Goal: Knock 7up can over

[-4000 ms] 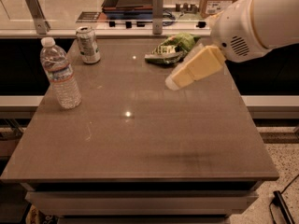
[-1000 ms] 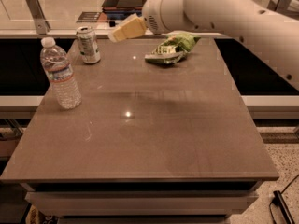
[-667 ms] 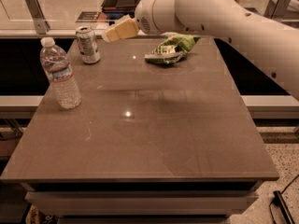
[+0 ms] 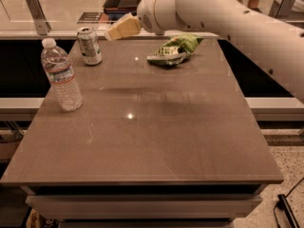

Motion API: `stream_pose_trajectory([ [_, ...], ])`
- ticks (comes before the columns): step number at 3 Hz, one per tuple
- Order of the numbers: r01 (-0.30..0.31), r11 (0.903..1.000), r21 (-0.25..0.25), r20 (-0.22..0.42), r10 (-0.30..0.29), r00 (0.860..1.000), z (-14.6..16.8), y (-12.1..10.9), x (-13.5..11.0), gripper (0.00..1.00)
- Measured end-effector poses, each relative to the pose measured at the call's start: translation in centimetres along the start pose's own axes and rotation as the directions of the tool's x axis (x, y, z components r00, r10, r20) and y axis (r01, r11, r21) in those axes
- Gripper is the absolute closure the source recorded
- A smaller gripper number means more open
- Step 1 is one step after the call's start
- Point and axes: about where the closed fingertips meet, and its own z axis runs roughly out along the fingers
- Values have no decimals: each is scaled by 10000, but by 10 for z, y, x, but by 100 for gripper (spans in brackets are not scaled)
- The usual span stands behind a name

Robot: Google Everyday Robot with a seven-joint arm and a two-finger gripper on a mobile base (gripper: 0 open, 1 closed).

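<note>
The 7up can (image 4: 89, 46), silver and green with a silver top, stands upright at the far left of the brown table (image 4: 156, 127). My gripper (image 4: 112, 33), with pale yellow fingers, hangs over the table's far edge. It is just right of the can's top, a small gap away and not touching it. My white arm (image 4: 228, 18) reaches in from the upper right.
A clear water bottle (image 4: 61, 75) with a white cap stands at the left edge, in front of the can. A green foil snack bag (image 4: 175, 49) lies at the far middle, under my arm. A counter with a metal bracket (image 4: 36, 12) runs behind the table.
My gripper has swung from the right side of the table to the far left. Over the last second it has barely moved. The can still stands upright.
</note>
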Motion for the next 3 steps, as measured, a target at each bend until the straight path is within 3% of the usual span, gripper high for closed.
stream_pose_trajectory([
  [1,-138,9998,-137,-173,135,9998,21,-2,9,0],
  [3,-584,9963,-632,-200,572,9982,72,21,30,0],
])
